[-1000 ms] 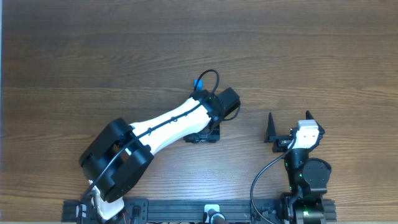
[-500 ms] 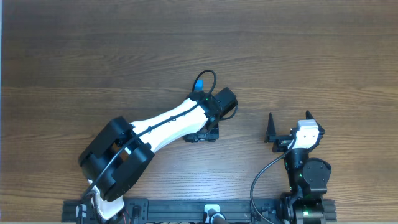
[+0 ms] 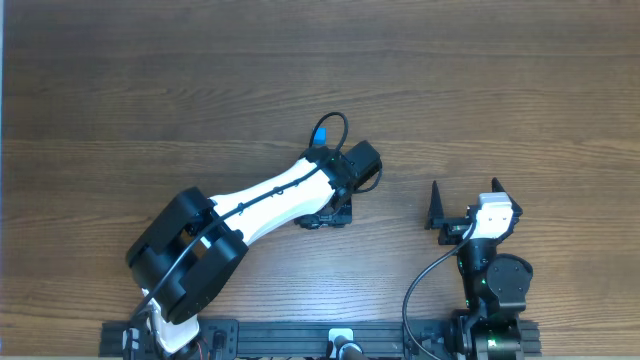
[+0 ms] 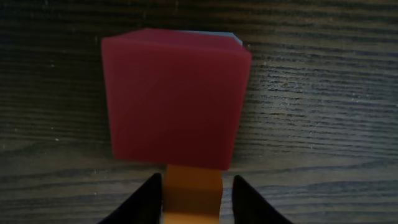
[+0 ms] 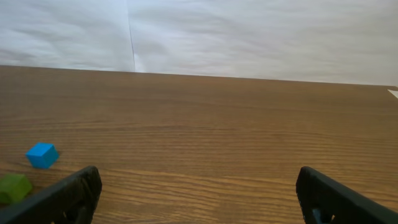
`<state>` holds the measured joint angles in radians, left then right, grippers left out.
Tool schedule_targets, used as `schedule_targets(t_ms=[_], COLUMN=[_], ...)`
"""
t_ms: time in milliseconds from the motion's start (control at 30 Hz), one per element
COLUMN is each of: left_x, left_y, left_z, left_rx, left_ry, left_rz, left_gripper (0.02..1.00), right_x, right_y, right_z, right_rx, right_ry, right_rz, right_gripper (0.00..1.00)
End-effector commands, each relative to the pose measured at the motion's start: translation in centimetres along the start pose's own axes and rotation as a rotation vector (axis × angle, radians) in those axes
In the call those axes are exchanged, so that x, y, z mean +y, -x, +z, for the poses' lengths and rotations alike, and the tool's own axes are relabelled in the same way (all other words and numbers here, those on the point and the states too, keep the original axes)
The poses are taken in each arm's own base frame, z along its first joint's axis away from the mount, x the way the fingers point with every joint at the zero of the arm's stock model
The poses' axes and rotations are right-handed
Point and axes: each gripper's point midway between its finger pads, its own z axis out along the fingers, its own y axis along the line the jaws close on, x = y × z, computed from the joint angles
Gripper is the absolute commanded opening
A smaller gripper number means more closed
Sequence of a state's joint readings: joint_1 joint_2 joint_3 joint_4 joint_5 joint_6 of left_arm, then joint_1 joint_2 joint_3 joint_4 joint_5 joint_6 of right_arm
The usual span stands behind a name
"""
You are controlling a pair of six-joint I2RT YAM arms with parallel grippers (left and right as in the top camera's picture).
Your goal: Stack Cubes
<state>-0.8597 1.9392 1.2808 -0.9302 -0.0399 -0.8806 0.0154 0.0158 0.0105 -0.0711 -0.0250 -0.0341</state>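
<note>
**Top view.** The left gripper [image 3: 327, 216] sits over the middle of the counter [image 3: 150, 80], beneath its own white arm. The spacing of its fingers cannot be judged from here. The right gripper [image 3: 465, 190] is at the near right, close to its base, with its fingers spread wide and nothing between them.

**Left wrist view.** The left gripper [image 4: 194, 202] is drawn in narrow. Its two fingers [image 4: 144, 202] stand on opposite sides of an orange cube [image 4: 193, 193], which it has not yet clamped. Just past the fingertips stands a red cube [image 4: 174, 99], far broader in this view than the gap between the fingers. The orange cube's edge meets the red cube's edge, but whether they touch cannot be told. A pale blue strip [image 4: 231, 37] shows past one corner of the red cube, and what it belongs to cannot be told.

**Right wrist view.** The right gripper [image 5: 198, 180] stands wide apart, holding nothing and touching nothing. A blue cube [image 5: 42, 155] lies on the counter, farther off and well to the left. A green cube [image 5: 12, 186] lies nearer and further left, apart from the blue one. A white sheet [image 5: 249, 37] rises behind the counter's far edge.
</note>
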Motion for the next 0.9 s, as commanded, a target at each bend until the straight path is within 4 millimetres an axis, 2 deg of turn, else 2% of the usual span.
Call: schedule_targets(t_ms=[33, 333, 467, 567, 667, 767, 900], left_x=[0.6, 0.9, 0.7, 0.5, 0.4, 0.2, 0.0], left_y=[-0.2, -0.2, -0.1, 0.2, 0.8, 2.2, 3.8], left_z=[0.7, 0.8, 0.1, -1.4, -3.7, -7.3, -9.7], left_rx=[0.02, 0.025, 0.012, -0.016, -0.053, -0.085, -0.125], left_ry=[0.017, 0.021, 0.005, -0.028, -0.07, -0.096, -0.114], left_rz=[-0.009, -0.013, -0.013, -0.015, -0.017, -0.014, -0.007], left_gripper=[0.294, 0.053, 0.042, 0.038, 0.038, 0.036, 0.038], right_x=[0.3, 0.3, 0.3, 0.3, 0.3, 0.3, 0.3], right_y=[0.0, 0.0, 0.0, 0.0, 0.0, 0.0, 0.0], right_z=[0.0, 0.0, 0.0, 0.0, 0.0, 0.0, 0.0], right_rx=[-0.005, -0.005, -0.004, -0.005, -0.005, -0.005, -0.005], right_ry=[0.016, 0.016, 0.016, 0.016, 0.016, 0.016, 0.016], right_rz=[-0.005, -0.005, -0.005, -0.005, -0.005, -0.005, -0.005], right_gripper=[0.991, 0.991, 0.991, 0.991, 0.993, 0.991, 0.991])
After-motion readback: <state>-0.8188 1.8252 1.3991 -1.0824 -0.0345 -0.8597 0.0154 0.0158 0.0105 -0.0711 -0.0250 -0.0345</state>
